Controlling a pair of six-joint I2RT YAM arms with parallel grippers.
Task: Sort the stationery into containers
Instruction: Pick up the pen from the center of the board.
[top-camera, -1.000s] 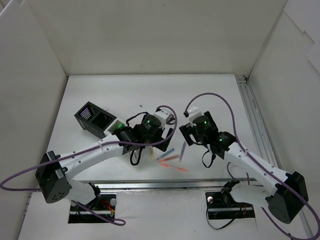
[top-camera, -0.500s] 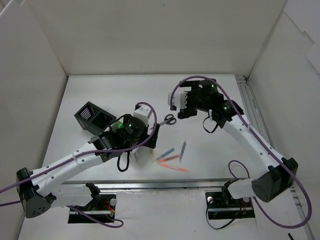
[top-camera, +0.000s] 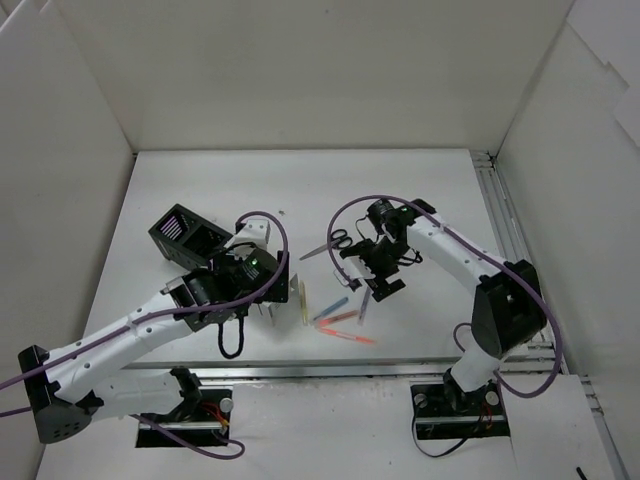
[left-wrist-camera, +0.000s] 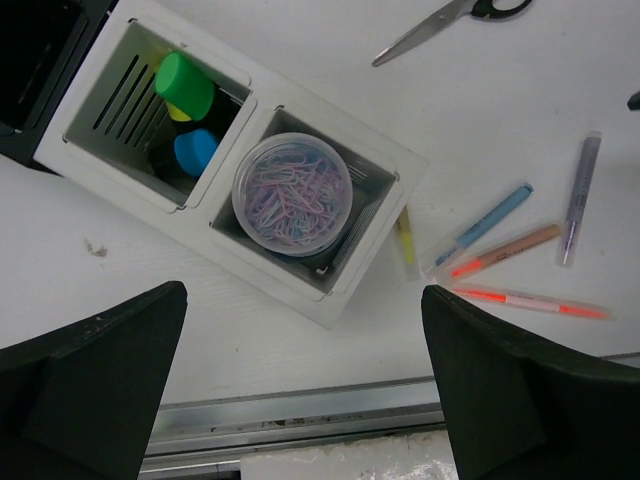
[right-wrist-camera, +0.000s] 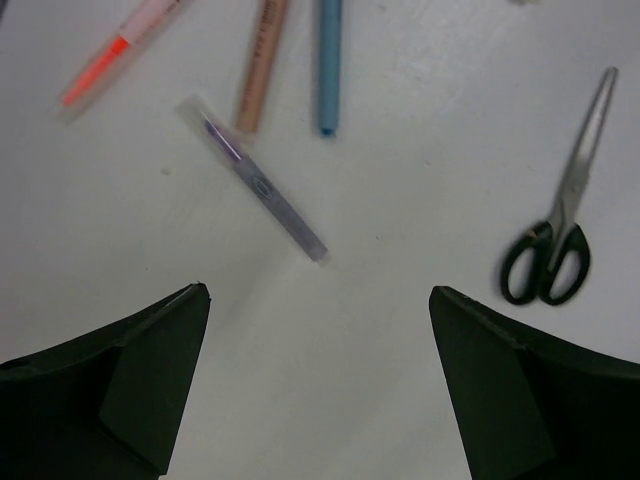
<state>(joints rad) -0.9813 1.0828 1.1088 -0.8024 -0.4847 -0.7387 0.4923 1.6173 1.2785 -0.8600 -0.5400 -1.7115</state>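
1. White-grey organiser box (left-wrist-camera: 270, 277) is sitting slantwise on the counter (top-camera: 430, 190), butting against a black mesh box (top-camera: 183, 232) at its far-left end. In the top view your left arm is covering most of the white part.
2. Your left fingers (left-wrist-camera: 100, 380) are hanging above that white-grey box, spread wide and gripping nothing.
3. In your left wrist view, one white compartment is holding a green highlighter (left-wrist-camera: 185, 84) and a blue highlighter (left-wrist-camera: 195, 152) standing on end, with a sliver of yellow showing between them. The neighbouring compartment is holding a clear round jar (left-wrist-camera: 292, 195) full of pastel paper clips.
4. A yellow pen (left-wrist-camera: 405, 238) is lying on the counter just beside the jar's compartment.
5. Your right fingers (right-wrist-camera: 110, 385) are hovering over the loose pens, also spread wide, with only bare counter showing between them.
6. A purple pen (right-wrist-camera: 262, 182) is lying slanted below them. A brown pen (right-wrist-camera: 262, 70) and a blue pen (right-wrist-camera: 328, 60) are lying near its upper end, and an orange-tipped pink pen (right-wrist-camera: 110, 58) is lying further left.
7. Black-handled scissors (right-wrist-camera: 560, 215) are lying closed on the counter, well apart from the pens, at the right of your right wrist view.
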